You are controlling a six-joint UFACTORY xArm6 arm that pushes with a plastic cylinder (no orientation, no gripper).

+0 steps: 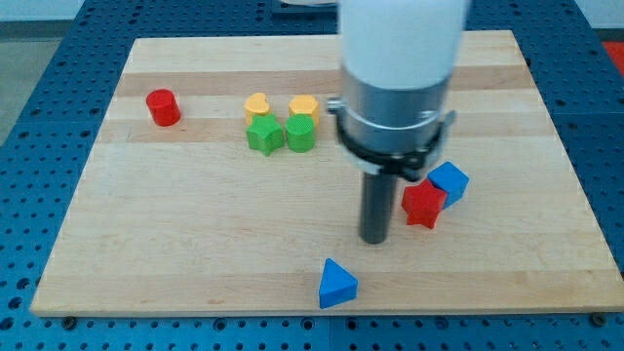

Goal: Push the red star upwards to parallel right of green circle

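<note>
The red star [423, 204] lies right of the board's middle, touching a blue cube [449, 181] at its upper right. The green circle [301, 133] stands up and to the left, next to a green star [264, 136] on its left. My tip [374, 238] is on the board just left of and slightly below the red star, a small gap apart. The rod and the arm's grey and white body hide the board above the tip.
A yellow heart [257, 104] and a yellow block [304, 105] sit just above the green pair. A red cylinder [163, 107] stands at the upper left. A blue triangle [337, 284] lies near the wooden board's bottom edge [322, 310].
</note>
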